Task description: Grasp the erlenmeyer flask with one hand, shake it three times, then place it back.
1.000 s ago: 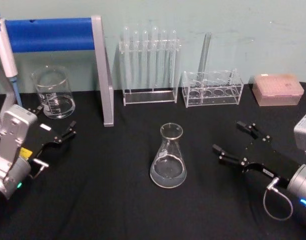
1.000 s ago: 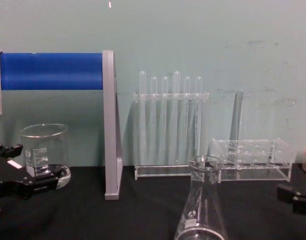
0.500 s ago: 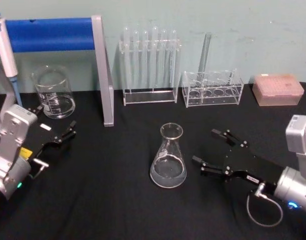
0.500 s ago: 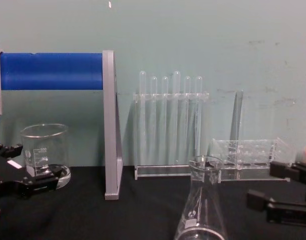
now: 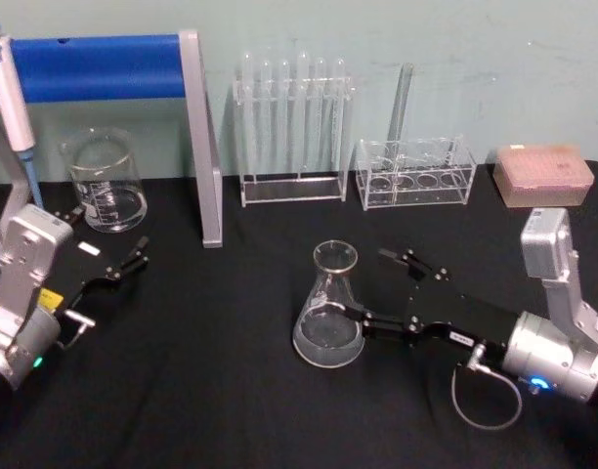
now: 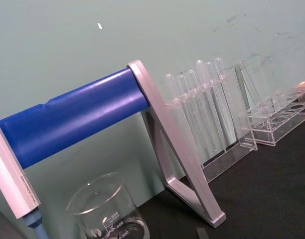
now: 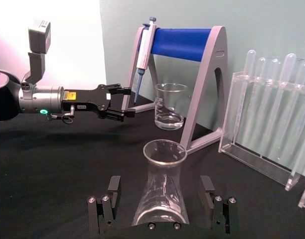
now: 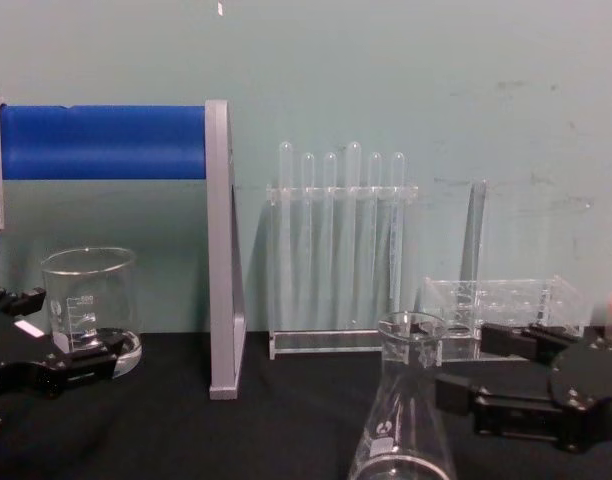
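The clear erlenmeyer flask (image 5: 328,322) stands upright on the black table, a little in front of the centre, and it also rises at the lower middle of the chest view (image 8: 404,420). My right gripper (image 5: 369,285) reaches in from the right and is open. In the right wrist view one finger appears on each side of the flask's lower body (image 7: 160,199), with a small gap on both sides. From the chest the right gripper (image 8: 464,366) sits just right of the flask's neck. My left gripper (image 5: 108,244) rests open at the far left, beside the beaker.
A glass beaker (image 5: 106,186) stands at the back left under a blue-barred pipette stand (image 5: 99,66) with a pipette (image 5: 8,98). A test tube rack (image 5: 292,127), a second clear rack (image 5: 416,174) and a pink tip box (image 5: 541,174) line the back edge.
My right gripper has slid left across the table, and its open fingers now point at the flask from just right of it. The flask and the left arm have stayed where they were.
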